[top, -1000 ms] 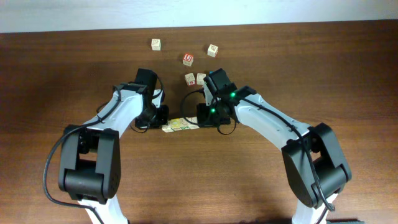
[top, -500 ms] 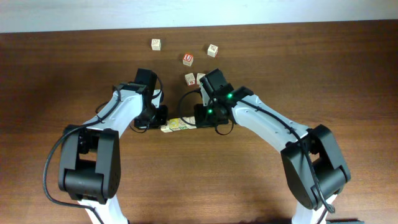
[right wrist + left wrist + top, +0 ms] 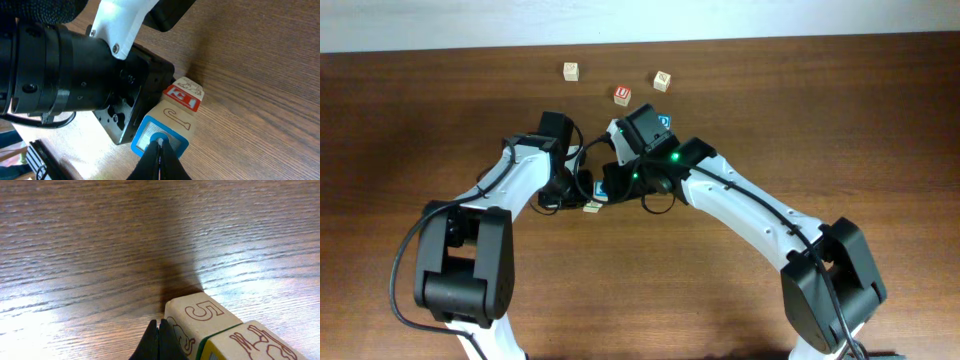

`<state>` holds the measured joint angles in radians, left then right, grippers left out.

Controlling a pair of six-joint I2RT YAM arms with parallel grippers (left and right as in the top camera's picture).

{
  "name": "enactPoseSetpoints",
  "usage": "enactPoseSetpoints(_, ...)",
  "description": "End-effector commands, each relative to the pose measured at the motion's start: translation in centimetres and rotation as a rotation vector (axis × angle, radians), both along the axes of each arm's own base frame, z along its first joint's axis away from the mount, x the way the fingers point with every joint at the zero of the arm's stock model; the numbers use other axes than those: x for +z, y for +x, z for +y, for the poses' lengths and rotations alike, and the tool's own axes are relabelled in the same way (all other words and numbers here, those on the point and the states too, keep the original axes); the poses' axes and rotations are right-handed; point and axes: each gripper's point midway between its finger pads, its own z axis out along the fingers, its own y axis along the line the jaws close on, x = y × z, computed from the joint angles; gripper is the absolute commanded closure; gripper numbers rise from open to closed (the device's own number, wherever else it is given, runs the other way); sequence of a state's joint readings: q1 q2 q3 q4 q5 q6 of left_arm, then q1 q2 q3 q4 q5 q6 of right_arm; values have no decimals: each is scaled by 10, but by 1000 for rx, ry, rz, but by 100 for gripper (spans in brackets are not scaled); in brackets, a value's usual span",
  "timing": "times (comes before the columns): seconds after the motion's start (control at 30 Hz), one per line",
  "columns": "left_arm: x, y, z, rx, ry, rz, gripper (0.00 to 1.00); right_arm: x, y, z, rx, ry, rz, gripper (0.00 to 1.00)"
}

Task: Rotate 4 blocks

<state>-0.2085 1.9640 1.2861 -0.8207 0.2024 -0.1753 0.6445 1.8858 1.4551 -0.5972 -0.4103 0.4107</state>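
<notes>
Right gripper, clenched empty, has swung left, pivoting the blocks against the closed left gripper; rotation underway.

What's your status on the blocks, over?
Left gripper shut, tip against the number-five block. Right gripper shut, tip on the blue-framed block. Spare blocks sit beyond, out of the way.

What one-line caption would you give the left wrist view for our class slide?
Shut left pincer at the end of the blocks, nearest one showing a 5.
</notes>
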Motion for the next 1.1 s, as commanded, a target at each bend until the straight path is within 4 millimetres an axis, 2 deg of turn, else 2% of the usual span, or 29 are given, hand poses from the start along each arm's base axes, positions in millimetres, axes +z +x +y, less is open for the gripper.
enactPoseSetpoints(0.0, 8, -9, -42, -51, -166, 27, 100, -18, -25, 17, 80, 6, 61, 96)
enactPoseSetpoints(0.13, 8, -9, -41, -51, -164, 26, 100, -19, -24, 17, 77, 1, 58, 96)
enactPoseSetpoints(0.3, 6, -5, -31, -33, -133, 18, 100, -16, -18, 20, 72, 16, 28, 96)
enactPoseSetpoints(0.5, 6, 0, -8, 47, -132, 32, 100, -15, -10, 19, 35, 5, 3, 96)
enactPoseSetpoints(0.83, 12, 9, -7, 51, -136, 7, 100, -21, -5, 26, 31, -5, -37, 96)
enactPoseSetpoints(1.07, 14, 15, 15, 111, -136, 9, 100, -21, 0, 26, 19, -9, -53, 96)
